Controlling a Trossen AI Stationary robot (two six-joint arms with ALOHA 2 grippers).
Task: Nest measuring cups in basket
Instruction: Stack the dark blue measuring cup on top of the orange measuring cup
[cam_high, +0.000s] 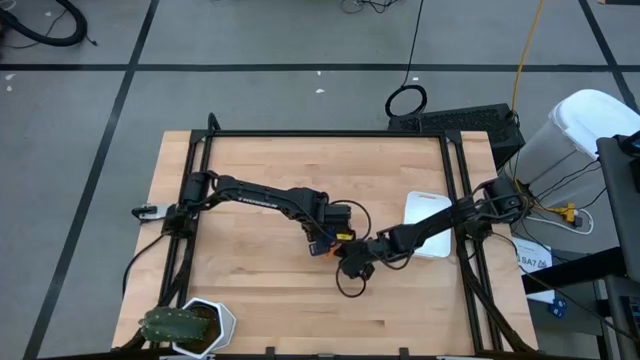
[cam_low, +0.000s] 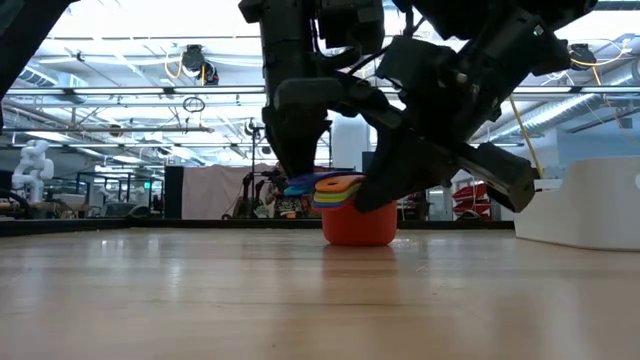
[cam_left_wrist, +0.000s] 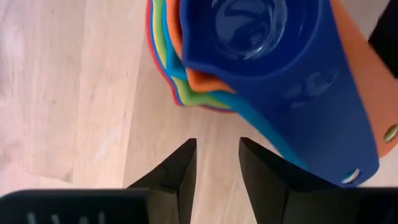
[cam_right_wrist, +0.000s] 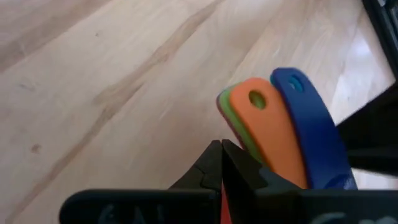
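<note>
A nested stack of measuring cups (cam_low: 358, 208) stands upright mid-table, handles seemingly fanning leftward. The left gripper (cam_left_wrist: 217, 171) hovers parted, empty; the right gripper (cam_right_wrist: 221, 163) is closed beside the handles.

I can read almost nothing here. A white paper label (cam_high: 533, 259) beside my bench's right edge carries dark print, something like "SA7 06", but I cannot be sure. Raised marks on the dark blue cup's handle (cam_left_wrist: 311, 87) are illegible.
</note>
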